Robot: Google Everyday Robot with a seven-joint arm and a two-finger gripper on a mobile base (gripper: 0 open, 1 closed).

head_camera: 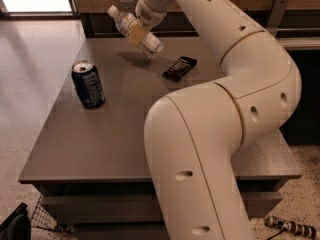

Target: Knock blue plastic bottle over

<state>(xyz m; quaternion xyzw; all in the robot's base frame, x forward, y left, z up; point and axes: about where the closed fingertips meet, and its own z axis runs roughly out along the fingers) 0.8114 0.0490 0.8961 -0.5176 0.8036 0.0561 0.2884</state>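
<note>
The gripper (137, 32) is at the far side of the grey table (100, 149), near its back edge, at the end of the big white arm (225, 109) that sweeps up from the lower foreground and bends back over the tabletop. It is clamped on the blue plastic bottle (150, 44), with one tan finger (135, 31) lying across the middle of the bottle's body. The bottle is tilted steeply, its white cap (112, 10) pointing up and to the left and its base down and to the right, close to the table surface (whether the base actually touches the top cannot be told). A soft shadow falls on the table just below and left of the bottle. A flat black packet (179, 68) lies on the table just right of the bottle's base and apart from it. A dark blue soda can (88, 84) stands upright well to the left and nearer the camera, its top open, clear of both the bottle and the gripper. Under the table's front left corner part of a wire basket (42, 216) shows against the speckled floor.
</note>
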